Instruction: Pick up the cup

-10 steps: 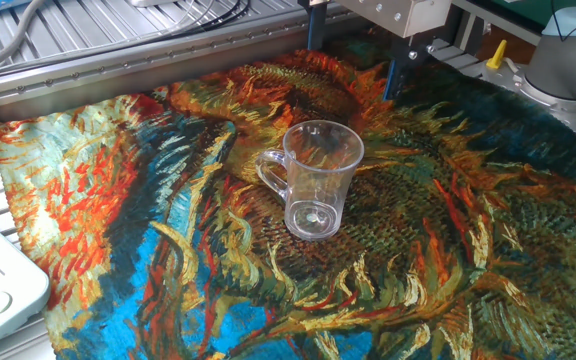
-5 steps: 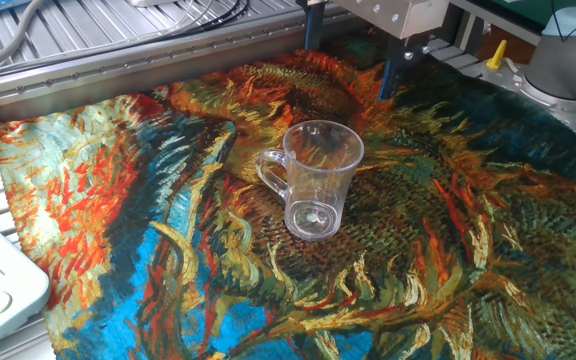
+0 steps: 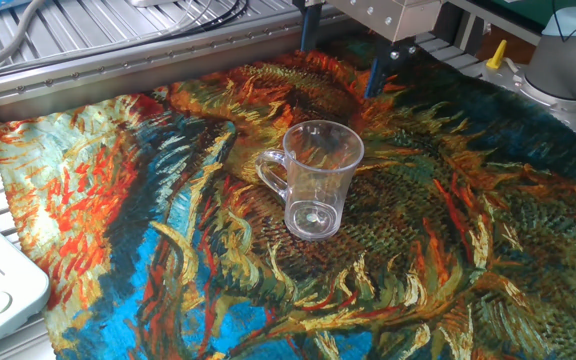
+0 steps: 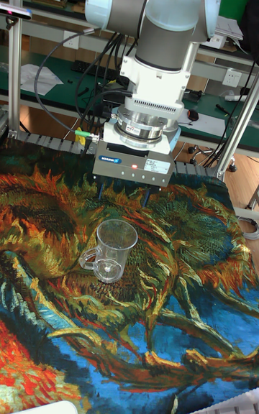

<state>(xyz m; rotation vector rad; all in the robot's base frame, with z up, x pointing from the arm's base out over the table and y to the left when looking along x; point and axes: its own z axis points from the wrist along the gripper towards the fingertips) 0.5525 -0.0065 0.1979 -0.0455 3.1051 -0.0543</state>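
The cup [image 3: 313, 180] stands upright on the painted sunflower cloth [image 3: 468, 250], clear plastic, mouth open to the ceiling, its loop handle [image 3: 273, 172] sticking out sideways (camera-left in the fixed view). It sits lower than the pincer [image 3: 338, 55] and nearer the fixed camera, not touching it. In the tall view, the cup [image 4: 111, 250] is below and a little left of the pincer [image 4: 121, 190]. The two dark fingers [image 3: 373, 78] hang well apart from each other, spread wide, nothing between them, tips clear of the cup's rim. The arm [image 4: 155, 40] rises from the pincer, grey and silver, cables [image 4: 65, 76] trailing off its side. A ribbed metal rail [image 3: 118, 60] runs along the cloth's far edge.
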